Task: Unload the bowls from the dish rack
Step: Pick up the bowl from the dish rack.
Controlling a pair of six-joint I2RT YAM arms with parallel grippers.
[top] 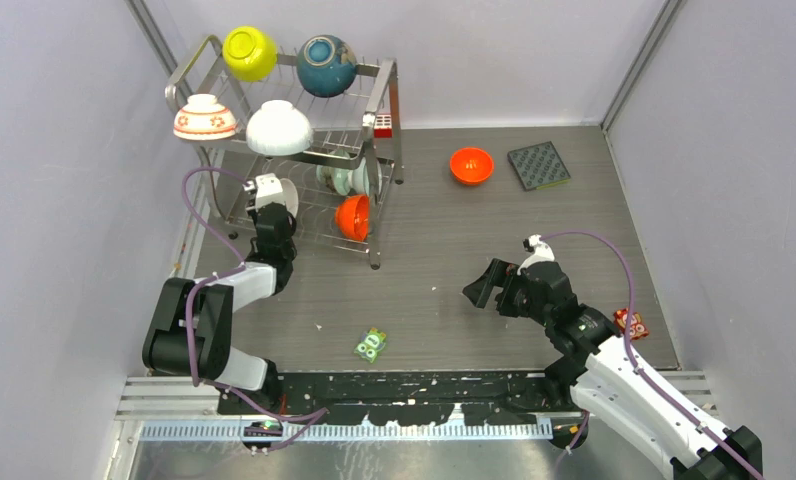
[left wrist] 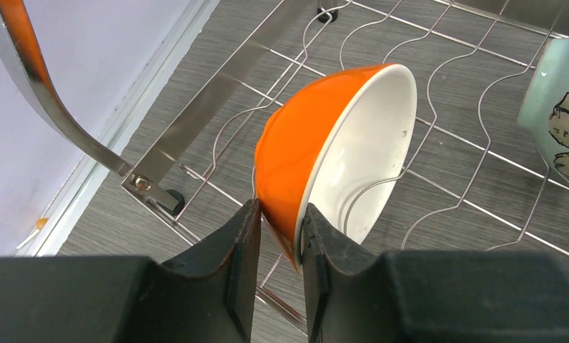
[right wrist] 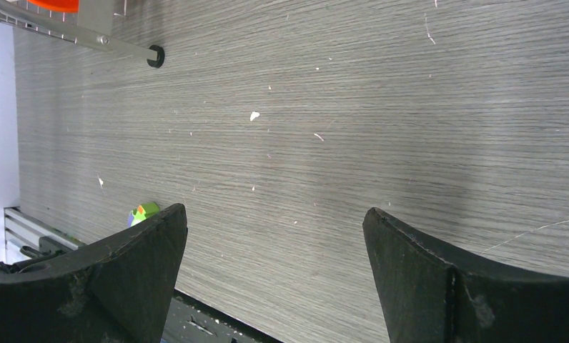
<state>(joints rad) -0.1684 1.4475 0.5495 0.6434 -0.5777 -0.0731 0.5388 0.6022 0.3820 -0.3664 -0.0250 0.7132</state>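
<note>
**Rim pinch on the lower tier's orange bowl**

My left gripper (left wrist: pixel 278 236) is pinched nearly shut on the rim of the orange bowl (left wrist: pixel 296 143). One finger presses the orange outside, the other the white inside. The bowl stands on edge in the lower tier of the dish rack (left wrist: pixel 196 121), towards its left end, with a pale green bowl (left wrist: pixel 557 107) just beside it.

To do this well, I judge I should squeeze firmly before lifting (glazed rims slip). Then I should raise the bowl straight off its wire and draw it out to the near side, missing the frame and the neighbour.

My left arm stretches far forward, wrist low beneath the upper tier. My right gripper (right wrist: pixel 271 221) hangs wide open and empty over the table (right wrist: pixel 410 107), well right of the rack.
</note>
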